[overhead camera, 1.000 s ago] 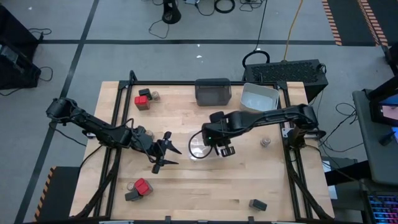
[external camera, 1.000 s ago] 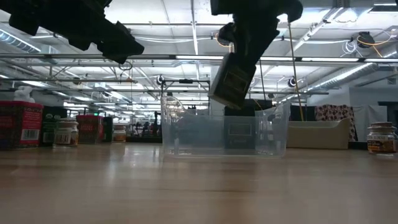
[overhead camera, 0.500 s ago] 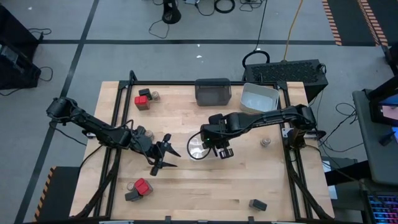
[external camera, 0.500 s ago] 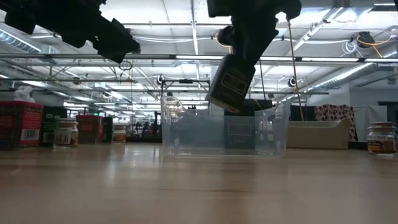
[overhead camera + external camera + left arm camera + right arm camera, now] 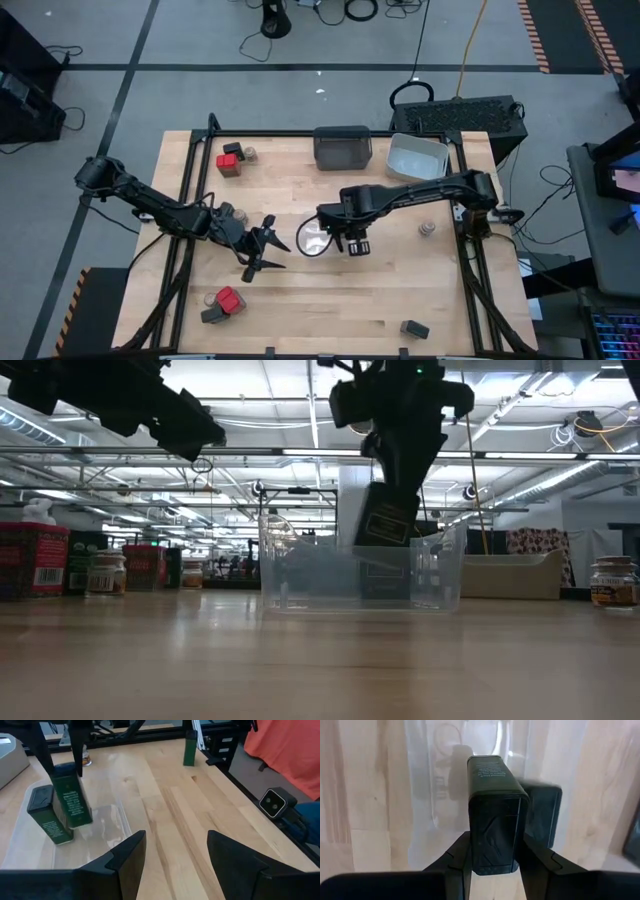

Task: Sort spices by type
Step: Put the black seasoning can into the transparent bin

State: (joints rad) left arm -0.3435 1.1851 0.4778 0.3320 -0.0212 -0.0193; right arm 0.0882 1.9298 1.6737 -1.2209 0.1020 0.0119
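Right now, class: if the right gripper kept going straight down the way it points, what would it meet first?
Probably the floor of the clear bin: the right gripper holds a dark green tin above it, beside a second tin already inside.

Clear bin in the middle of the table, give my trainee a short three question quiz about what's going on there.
1. True or false: the right hand is shut on a dark tin over the clear bin.
2. How many dark tins already stand inside the clear bin, not counting the held one?
3. Multiple choice: the left hand is A) shut on a jar, B) open and empty beside the bin, C) inside the bin.

Key: 1 true. 2 one, the standing tin, seen in the left wrist view. 3 B.
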